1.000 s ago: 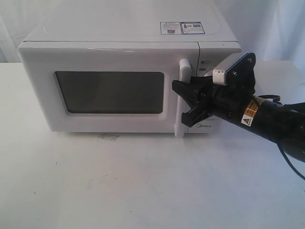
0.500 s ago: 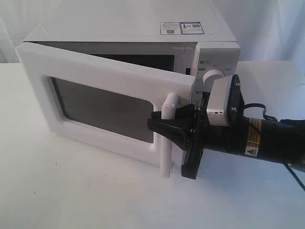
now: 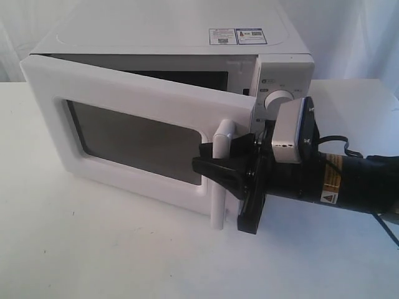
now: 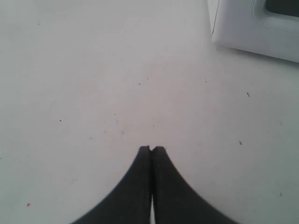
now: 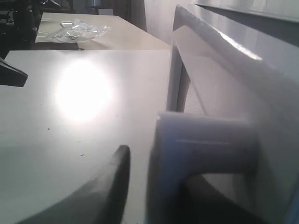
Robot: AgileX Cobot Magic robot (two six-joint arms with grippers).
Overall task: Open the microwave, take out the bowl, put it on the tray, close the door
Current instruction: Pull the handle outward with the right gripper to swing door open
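The white microwave (image 3: 168, 31) stands at the back of the table. Its door (image 3: 124, 93) hangs partly open, hinged at the left. My right gripper (image 3: 212, 159) is open and straddles the vertical bar handle (image 3: 218, 205). In the right wrist view one dark finger (image 5: 117, 172) stands just apart from the handle (image 5: 201, 135); the other finger is hidden behind it. My left gripper (image 4: 152, 148) is shut on nothing above the bare table, with a corner of the door (image 4: 243, 28) nearby. The bowl is hidden and no tray shows.
The knob panel (image 3: 278, 99) sits right of the door opening, just behind my right wrist. White tabletop (image 3: 124, 249) spreads in front of the microwave. A second table with a crumpled plastic bag (image 5: 79, 30) shows far off in the right wrist view.
One second ago the door was shut with my right gripper at the handle. The door has since swung outward with the gripper; over the last half second little has moved.
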